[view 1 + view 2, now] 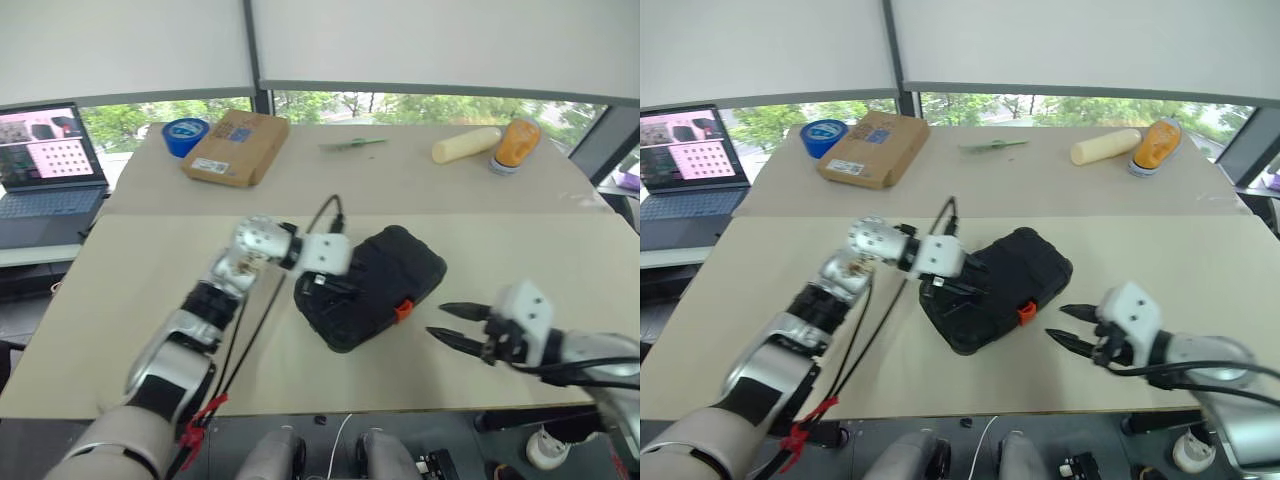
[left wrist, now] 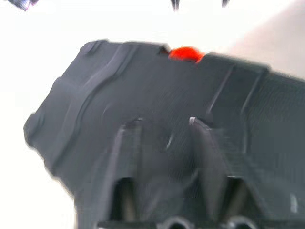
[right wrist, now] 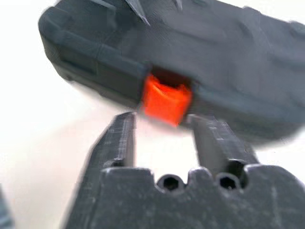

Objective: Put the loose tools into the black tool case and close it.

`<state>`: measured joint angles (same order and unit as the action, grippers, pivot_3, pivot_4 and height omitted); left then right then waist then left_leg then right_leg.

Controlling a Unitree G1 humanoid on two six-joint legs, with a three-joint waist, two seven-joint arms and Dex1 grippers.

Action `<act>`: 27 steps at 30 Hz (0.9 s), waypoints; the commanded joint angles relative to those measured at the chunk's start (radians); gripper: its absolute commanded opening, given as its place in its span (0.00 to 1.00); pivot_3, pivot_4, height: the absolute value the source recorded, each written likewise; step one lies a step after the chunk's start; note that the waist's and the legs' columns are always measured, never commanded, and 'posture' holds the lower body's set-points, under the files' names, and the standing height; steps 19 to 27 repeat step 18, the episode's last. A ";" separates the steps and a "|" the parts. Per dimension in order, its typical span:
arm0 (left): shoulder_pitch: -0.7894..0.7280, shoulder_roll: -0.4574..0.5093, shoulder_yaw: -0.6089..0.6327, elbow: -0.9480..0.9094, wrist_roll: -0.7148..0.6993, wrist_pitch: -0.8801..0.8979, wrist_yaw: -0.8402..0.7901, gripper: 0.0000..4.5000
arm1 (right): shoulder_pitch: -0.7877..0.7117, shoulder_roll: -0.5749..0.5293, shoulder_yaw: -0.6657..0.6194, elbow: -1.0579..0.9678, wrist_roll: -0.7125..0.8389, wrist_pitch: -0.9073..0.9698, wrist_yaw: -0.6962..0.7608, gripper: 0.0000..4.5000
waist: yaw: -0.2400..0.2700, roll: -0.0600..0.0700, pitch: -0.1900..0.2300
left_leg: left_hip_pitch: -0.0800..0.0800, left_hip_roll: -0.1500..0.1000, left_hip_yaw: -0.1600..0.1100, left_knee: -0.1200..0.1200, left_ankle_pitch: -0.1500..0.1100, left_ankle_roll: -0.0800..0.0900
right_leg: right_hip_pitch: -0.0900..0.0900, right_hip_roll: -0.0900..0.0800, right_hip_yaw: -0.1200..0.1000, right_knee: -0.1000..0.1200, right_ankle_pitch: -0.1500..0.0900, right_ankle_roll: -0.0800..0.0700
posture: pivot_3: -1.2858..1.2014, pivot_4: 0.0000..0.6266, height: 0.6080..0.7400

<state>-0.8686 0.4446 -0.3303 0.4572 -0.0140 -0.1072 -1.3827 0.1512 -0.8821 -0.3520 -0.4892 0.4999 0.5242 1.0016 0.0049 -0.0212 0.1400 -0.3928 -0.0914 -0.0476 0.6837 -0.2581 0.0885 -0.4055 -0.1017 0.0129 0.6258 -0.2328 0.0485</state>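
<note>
Right gripper (image 1: 447, 324) parted, black tool case (image 1: 390, 275) (lid down), table (image 1: 150, 290)

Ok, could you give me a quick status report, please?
Left gripper open, over black tool case. Right gripper open, beside orange latch. Case closed. Nothing in the way.
</note>
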 commanded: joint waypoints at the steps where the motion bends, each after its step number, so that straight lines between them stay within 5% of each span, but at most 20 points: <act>1: 0.081 0.202 0.110 -0.158 -0.145 0.324 -0.136 0.75 | -0.003 -0.102 -0.181 0.080 0.183 0.094 0.182 0.85 | -0.014 0.001 0.003 | 0.001 0.000 0.000 -0.004 0.000 -0.001 | -0.002 0.001 0.001 0.000 0.000 -0.002 | 0.52 0.24 0.98; 4: 0.181 0.414 0.204 -0.302 -0.267 0.514 -0.215 0.99 | -0.030 -0.197 -0.243 0.199 0.246 0.148 0.299 1.00 | -0.020 0.003 0.008 | 0.001 0.003 -0.001 -0.008 -0.001 -0.004 | -0.005 0.004 0.001 0.001 -0.003 -0.008 | 0.52 0.24 0.98; 8: 0.364 0.567 0.393 -0.438 -0.375 0.665 -0.173 0.99 | -0.109 -0.268 -0.234 0.364 0.257 0.150 0.384 1.00 | -0.017 0.007 0.017 | -0.007 0.003 -0.001 -0.008 -0.001 -0.006 | -0.016 0.003 0.002 0.003 -0.003 -0.009 | 0.52 0.24 0.98; 15: 0.588 0.566 0.590 -0.678 -0.501 0.815 0.003 0.99 | -0.269 -0.250 -0.154 0.490 0.253 0.144 0.389 1.00 | 0.021 0.010 0.021 | -0.011 0.001 -0.002 -0.007 -0.001 -0.008 | -0.017 -0.005 0.001 -0.001 -0.003 -0.010 | 0.52 0.24 0.98; 27: 0.637 0.562 0.615 -0.721 -0.521 0.812 0.043 0.99 | -0.287 -0.249 -0.127 0.498 0.243 0.140 0.393 1.00 | 0.023 0.010 0.021 | -0.012 0.001 -0.001 -0.007 0.000 -0.009 | -0.018 -0.004 0.001 0.000 -0.002 -0.010 | 0.52 0.24 0.98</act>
